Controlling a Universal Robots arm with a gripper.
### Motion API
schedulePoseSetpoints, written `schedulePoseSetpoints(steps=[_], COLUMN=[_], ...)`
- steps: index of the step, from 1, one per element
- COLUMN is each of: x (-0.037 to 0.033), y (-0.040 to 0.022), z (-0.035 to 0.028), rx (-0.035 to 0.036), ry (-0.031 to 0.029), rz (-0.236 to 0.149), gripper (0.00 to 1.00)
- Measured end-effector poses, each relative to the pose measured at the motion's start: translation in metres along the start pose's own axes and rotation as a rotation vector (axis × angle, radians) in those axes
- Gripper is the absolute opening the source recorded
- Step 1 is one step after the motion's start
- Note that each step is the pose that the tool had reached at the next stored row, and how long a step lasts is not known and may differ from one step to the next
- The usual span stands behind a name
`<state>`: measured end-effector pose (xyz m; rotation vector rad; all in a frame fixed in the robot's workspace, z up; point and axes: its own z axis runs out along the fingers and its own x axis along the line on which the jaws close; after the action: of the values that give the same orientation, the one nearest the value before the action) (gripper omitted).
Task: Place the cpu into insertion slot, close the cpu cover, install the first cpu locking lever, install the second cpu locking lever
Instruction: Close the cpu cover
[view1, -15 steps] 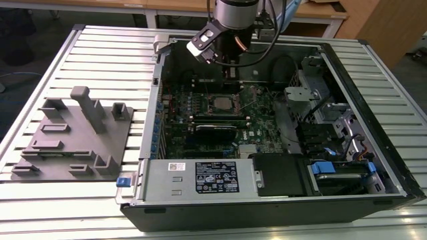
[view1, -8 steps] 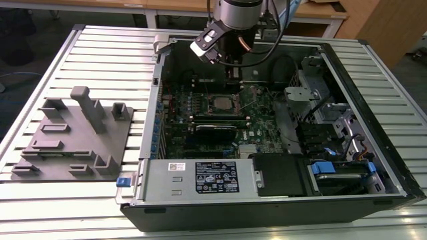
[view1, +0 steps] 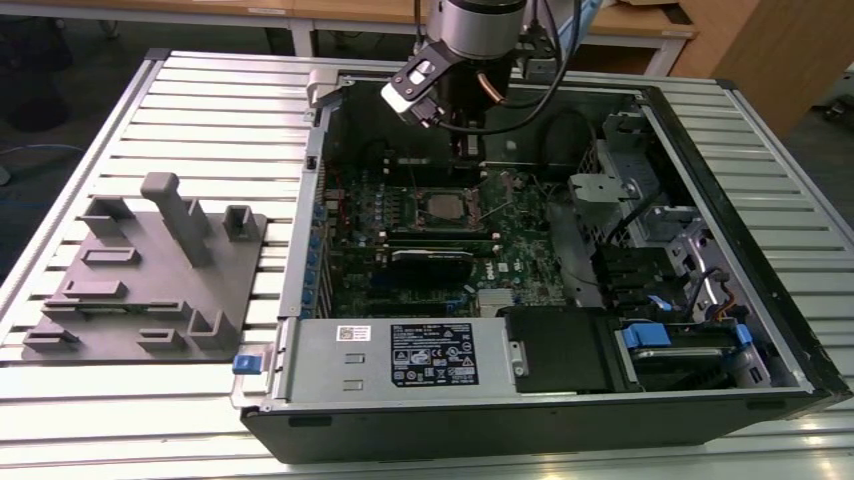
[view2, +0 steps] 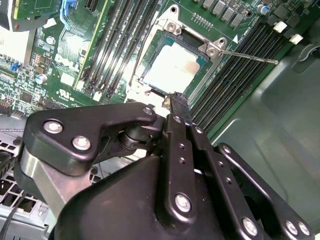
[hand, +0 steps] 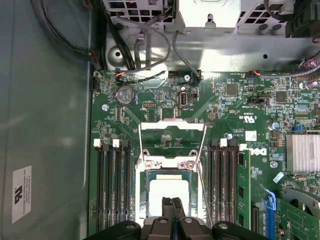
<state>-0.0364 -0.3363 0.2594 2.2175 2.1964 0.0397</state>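
cpu (hand: 170, 187) sits in the socket. gripper (hand: 173, 201) is pinched closed and empty, tips just over it. cpu cover (hand: 172, 134) looks flipped open, though I can't be sure. Cover-closing step, I'd say: it needs a push on the frame's free edge.

One open computer case (view1: 534, 425), one motherboard (view1: 400, 205), one cpu (hand: 162, 190), one cpu cover (hand: 172, 124), one gripper (hand: 172, 202). One grey moulded fixture (view1: 134, 285) at the exterior view's left. Two banks of memory slots (hand: 112, 190), one coin cell battery (hand: 125, 94), one finned heatsink (hand: 302, 152).

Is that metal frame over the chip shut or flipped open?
Open: in the first wrist view the cpu cover stands swung back on its hinge, leaving the cpu uncovered.
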Motion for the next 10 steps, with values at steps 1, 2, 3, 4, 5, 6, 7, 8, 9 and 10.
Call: schedulePoseSetpoints(steps=[1,2,3,4,5,6,7,8,9,10], x=[0.0,0.0,0.0,0.0,0.0,0.0,0.0,0.0,0.0001,0.0001], y=[0.0,0.0,0.0,0.0,0.0,0.0001,0.0002,0.0007,0.0016,0.0027], z=[0.0,0.0,0.0,0.0,0.0,0.0,0.0,0.0,0.0001,0.0001], rx=[0.0,0.0,0.0,0.0,0.0,0.0,0.0,0.0,0.0,0.0], ry=[0.0,-0.0001,-0.0001,-0.0001,0.0,0.0,-0.0001,0.0,0.0,0.0], rz=[0.0,0.0,0.0,0.0,0.0,0.0,0.0,0.0,0.0,0.0], gripper=[0.1,0.1,0.1,0.1,0.1,0.1,0.1,0.1,0.1,0.1])
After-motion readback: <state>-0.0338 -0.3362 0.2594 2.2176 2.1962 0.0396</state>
